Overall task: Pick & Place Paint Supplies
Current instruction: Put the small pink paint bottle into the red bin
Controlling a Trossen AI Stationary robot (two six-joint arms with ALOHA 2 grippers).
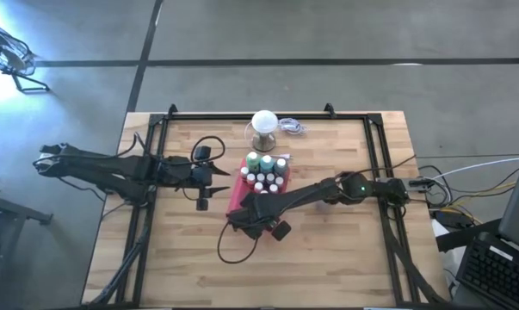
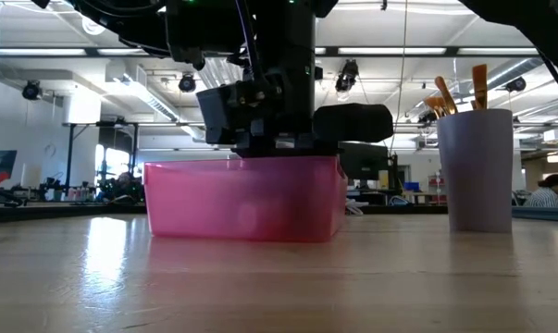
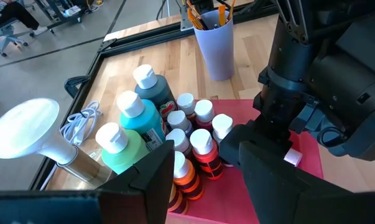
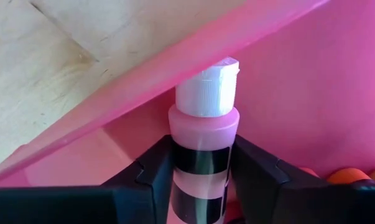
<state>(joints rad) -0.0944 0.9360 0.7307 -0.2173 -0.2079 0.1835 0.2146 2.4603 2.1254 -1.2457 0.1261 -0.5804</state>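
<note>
A pink tray sits mid-table. Several white-capped paint bottles stand in its far part, among them teal and green ones. My right gripper reaches down into the tray's near left end and is shut on a small pink bottle with a white cap. My left gripper hangs open left of the tray, above the wood, with nothing between its fingers. In the low view the tray's wall hides the right fingertips. My right gripper pinches the pink bottle's body at its black-striped label, just below the shoulder, between its two fingers. The fingers come from above and lie across the bottle. The capped end sticks out past them toward the tray's wall. Whether the bottle rests on the tray floor I cannot tell.
A lilac cup holding brown-handled brushes stands right of the tray, near my right arm. A white ball-topped clear stand and a coiled white cord sit at the far edge. A black frame borders the wooden table.
</note>
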